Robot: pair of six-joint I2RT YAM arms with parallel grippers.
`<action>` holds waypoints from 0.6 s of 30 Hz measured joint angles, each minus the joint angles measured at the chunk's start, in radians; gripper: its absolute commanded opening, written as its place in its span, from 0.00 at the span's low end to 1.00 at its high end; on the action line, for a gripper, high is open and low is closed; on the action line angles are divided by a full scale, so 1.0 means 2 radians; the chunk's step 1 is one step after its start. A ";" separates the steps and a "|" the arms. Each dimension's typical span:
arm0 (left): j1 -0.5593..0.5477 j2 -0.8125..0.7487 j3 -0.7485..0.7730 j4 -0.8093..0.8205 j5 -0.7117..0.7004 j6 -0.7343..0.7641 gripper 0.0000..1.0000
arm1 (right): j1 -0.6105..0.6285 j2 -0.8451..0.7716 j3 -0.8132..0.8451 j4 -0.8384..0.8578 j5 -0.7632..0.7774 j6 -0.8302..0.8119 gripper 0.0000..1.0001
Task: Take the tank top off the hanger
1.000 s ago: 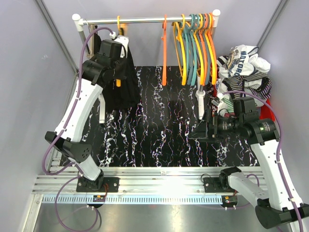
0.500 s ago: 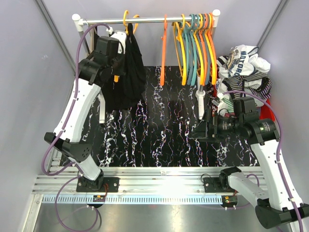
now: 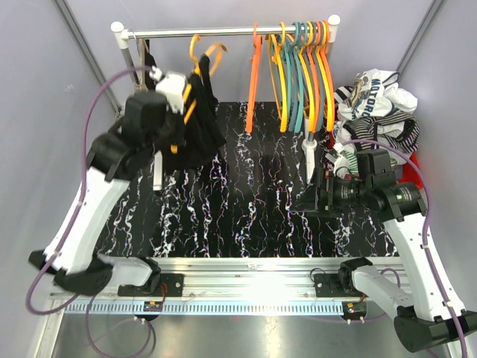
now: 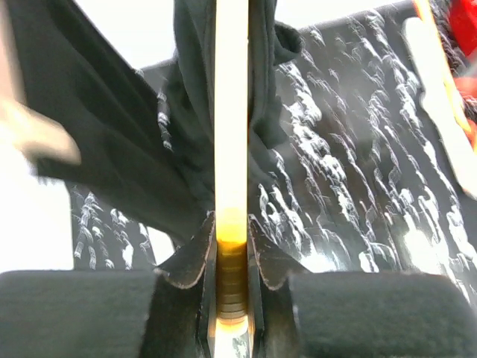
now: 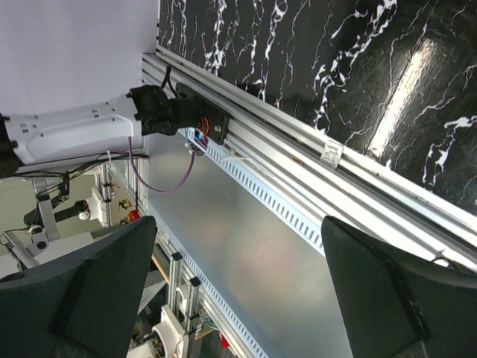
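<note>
The left gripper (image 4: 232,242) is clamping tight on the yellow hanger (image 4: 231,149), whose bar is running straight out from between its fingers (image 4: 192,257). The black tank top (image 3: 205,134) is draping from that hanger, just ahead of the jaws on both sides. The right gripper (image 5: 238,298) is gaping wide, gripping nothing, hovering above the marbled table (image 3: 246,201).

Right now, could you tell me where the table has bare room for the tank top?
Bare: the marbled table at its middle, between the black tank top and the open right gripper, plus the front strip. Crowded: the rear right, under the hangers and beside the jersey pile.
</note>
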 measured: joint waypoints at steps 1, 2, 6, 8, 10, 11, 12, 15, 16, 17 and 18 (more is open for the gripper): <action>-0.013 -0.031 -0.040 0.004 0.000 -0.003 0.00 | 0.000 0.000 -0.004 0.007 0.000 0.002 1.00; -0.027 -0.066 -0.083 0.007 0.000 -0.007 0.00 | 0.000 0.001 -0.008 0.013 0.000 0.002 1.00; -0.053 -0.195 -0.217 -0.013 0.007 -0.037 0.00 | 0.000 0.013 -0.017 0.035 -0.001 0.006 1.00; -0.053 -0.245 -0.256 -0.025 0.011 -0.055 0.00 | 0.002 0.025 -0.017 0.046 -0.001 0.010 1.00; -0.053 -0.293 -0.290 -0.036 0.028 -0.073 0.00 | 0.011 0.036 -0.017 0.067 0.001 0.016 1.00; -0.054 -0.315 -0.303 -0.043 0.039 -0.081 0.00 | 0.023 0.041 -0.016 0.080 0.005 0.020 1.00; -0.055 -0.335 -0.317 -0.048 0.052 -0.089 0.00 | 0.043 0.048 -0.013 0.089 0.015 0.024 1.00; -0.055 -0.379 -0.359 -0.063 0.104 -0.109 0.00 | 0.156 0.096 0.026 0.110 0.072 0.032 1.00; -0.055 -0.388 -0.374 -0.067 0.125 -0.114 0.00 | 0.198 0.120 0.045 0.116 0.096 0.033 1.00; -0.055 -0.394 -0.389 -0.075 0.146 -0.119 0.00 | 0.240 0.144 0.064 0.126 0.124 0.033 1.00; -0.056 -0.399 -0.403 -0.081 0.168 -0.124 0.00 | 0.270 0.167 0.079 0.138 0.148 0.035 1.00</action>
